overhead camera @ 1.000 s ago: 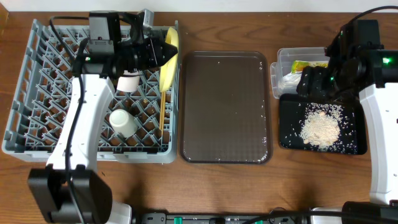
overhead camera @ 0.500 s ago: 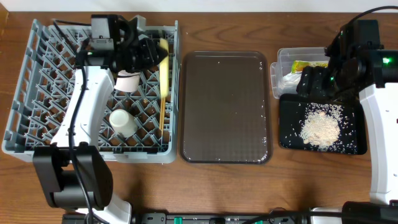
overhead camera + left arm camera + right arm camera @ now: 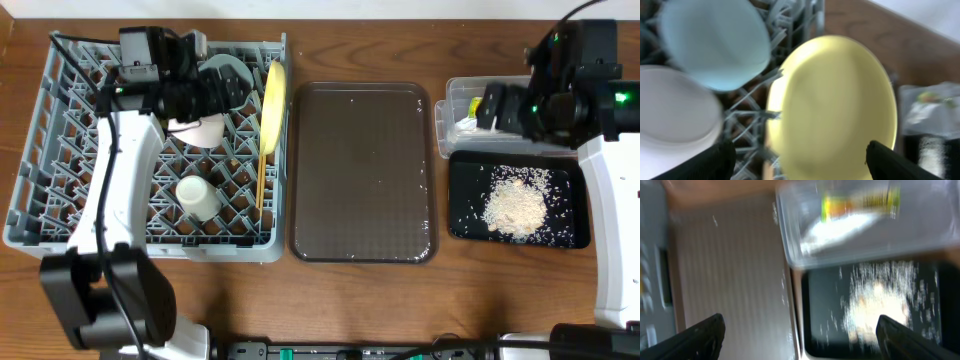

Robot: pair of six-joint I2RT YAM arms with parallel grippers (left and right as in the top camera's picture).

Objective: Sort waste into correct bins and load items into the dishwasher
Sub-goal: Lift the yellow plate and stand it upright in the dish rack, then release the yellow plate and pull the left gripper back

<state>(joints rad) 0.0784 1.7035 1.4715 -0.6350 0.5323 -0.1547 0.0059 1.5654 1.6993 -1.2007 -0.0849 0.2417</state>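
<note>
At rack (image 3: pixel 30 215) right edge | yellow plate (image 3: pixel 271 98) upright, axis back-to-front (faces sideways) | left end effector (image 3: pixel 801 161), right end effector (image 3: pixel 800 335): spread

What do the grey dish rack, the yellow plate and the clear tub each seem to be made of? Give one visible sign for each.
Dish rack: moulded plastic, matt grey, judging by its uniform lattice of pegs.
Yellow plate: plastic or glazed ceramic, smooth with a soft sheen. The look leaves it open.
Clear tub: thin transparent plastic, judging by its see-through walls and glossy rim.
</note>
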